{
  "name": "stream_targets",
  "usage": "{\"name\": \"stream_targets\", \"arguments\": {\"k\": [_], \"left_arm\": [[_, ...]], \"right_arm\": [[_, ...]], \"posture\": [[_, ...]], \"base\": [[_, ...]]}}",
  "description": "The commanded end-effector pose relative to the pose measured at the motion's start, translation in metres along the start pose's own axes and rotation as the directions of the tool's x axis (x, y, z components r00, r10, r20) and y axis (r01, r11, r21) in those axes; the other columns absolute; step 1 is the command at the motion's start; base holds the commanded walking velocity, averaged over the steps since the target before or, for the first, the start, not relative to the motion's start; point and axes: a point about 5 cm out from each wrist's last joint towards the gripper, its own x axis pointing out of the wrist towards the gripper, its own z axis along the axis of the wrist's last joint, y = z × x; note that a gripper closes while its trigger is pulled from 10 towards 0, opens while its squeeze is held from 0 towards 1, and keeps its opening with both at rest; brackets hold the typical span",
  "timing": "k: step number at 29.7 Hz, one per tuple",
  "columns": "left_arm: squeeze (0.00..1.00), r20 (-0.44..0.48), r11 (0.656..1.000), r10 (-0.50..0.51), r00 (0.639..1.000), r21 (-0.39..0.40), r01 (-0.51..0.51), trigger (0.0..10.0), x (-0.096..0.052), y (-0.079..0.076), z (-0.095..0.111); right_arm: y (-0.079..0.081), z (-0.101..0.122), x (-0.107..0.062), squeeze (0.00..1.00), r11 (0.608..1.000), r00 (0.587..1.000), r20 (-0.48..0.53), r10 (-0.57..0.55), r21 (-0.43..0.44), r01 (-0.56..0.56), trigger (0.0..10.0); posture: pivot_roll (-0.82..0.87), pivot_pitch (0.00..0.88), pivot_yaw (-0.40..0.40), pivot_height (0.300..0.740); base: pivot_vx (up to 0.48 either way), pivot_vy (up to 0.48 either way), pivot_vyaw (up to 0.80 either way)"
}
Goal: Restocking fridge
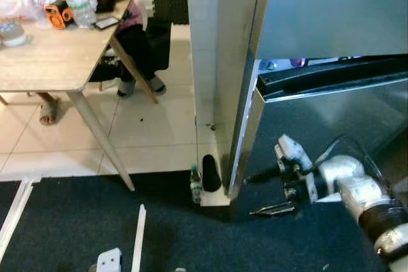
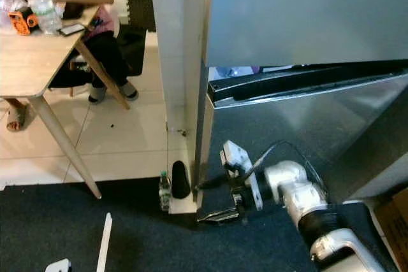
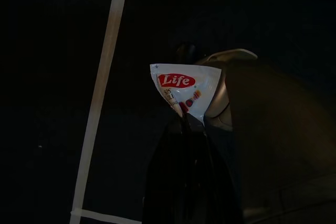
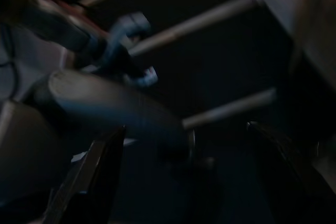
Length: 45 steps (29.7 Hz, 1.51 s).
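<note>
While its two fingers sit spread apart, the right gripper (image 1: 268, 191) hovers low by the silver fridge's (image 2: 306, 11) door edge. Left gripper (image 3: 185, 124) is pinched tight on a white "Life" sachet (image 3: 182, 87), over dark carpet (image 1: 64, 221).

Very dark. The left end effector (image 3: 185, 124) has its black fingers (image 3: 181, 145) pinched together on the lower corner of a white sachet (image 3: 184, 90) bearing a red "Life" logo. A pale strip (image 3: 100, 98) runs along the dark floor beside it. A dim rounded shape sits behind the sachet.
</note>
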Motion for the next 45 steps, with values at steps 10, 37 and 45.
{"name": "stream_targets", "arguments": {"k": [10, 37, 45], "left_arm": [[0.00, 0.187, 0.998, 0.033, 0.982, -0.049, -0.024, 10.0, 0.001, 0.004, 0.053], [0.00, 0.662, 0.798, -0.596, 0.454, 0.423, 0.430, 10.0, -0.057, -0.126, 0.254], [0.00, 0.726, 0.829, -0.551, 0.412, 0.423, 0.365, 10.0, -0.068, -0.142, 0.271]], "right_arm": [[-0.001, -0.121, -0.007, 0.00, 0.598, 0.712, -0.290, -0.640, 0.394, 0.698, 10.0], [0.045, -0.197, -0.001, 0.00, 0.235, 0.448, -0.558, -0.698, 0.413, 0.880, 10.0], [0.050, -0.203, -0.002, 0.00, 0.230, 0.443, -0.565, -0.696, 0.409, 0.883, 10.0]], "posture": [[0.00, 0.018, -0.015, 0.740], [-0.03, 0.006, 0.012, 0.740], [-0.04, 0.000, 0.014, 0.740]], "base": [[0.000, 0.000, 0.00], [0.000, 0.000, -0.20], [0.000, 0.000, -0.47]]}}
